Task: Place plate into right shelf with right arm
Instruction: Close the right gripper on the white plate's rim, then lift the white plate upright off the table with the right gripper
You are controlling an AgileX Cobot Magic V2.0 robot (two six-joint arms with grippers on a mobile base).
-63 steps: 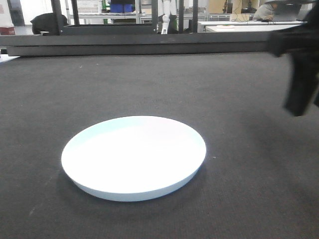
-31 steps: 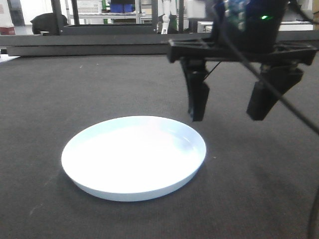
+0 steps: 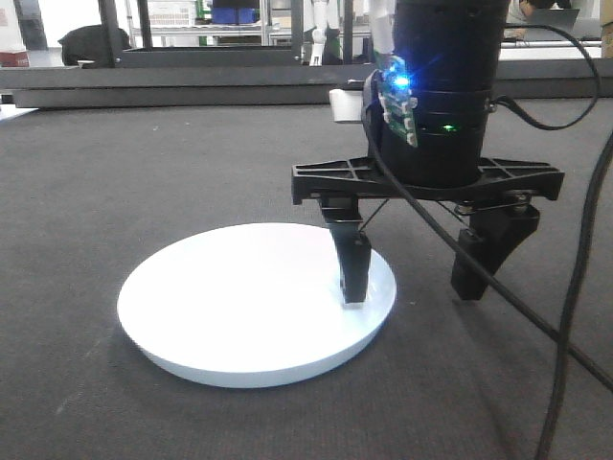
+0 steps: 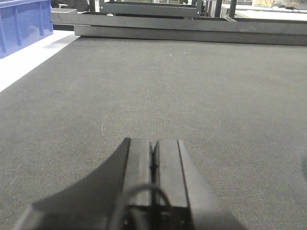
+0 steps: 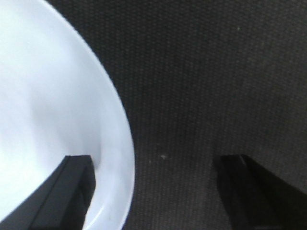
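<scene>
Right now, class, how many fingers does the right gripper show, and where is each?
2. On the right gripper, one finger is over the plate just inside its rim; the other is outside it, over the dark mat.

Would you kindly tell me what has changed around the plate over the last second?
The right gripper swept in from the right edge and came down. Its open jaws now straddle the plate's right rim, one inside and one over the mat. Nothing is gripped yet. The plate has stayed where it was.
</scene>
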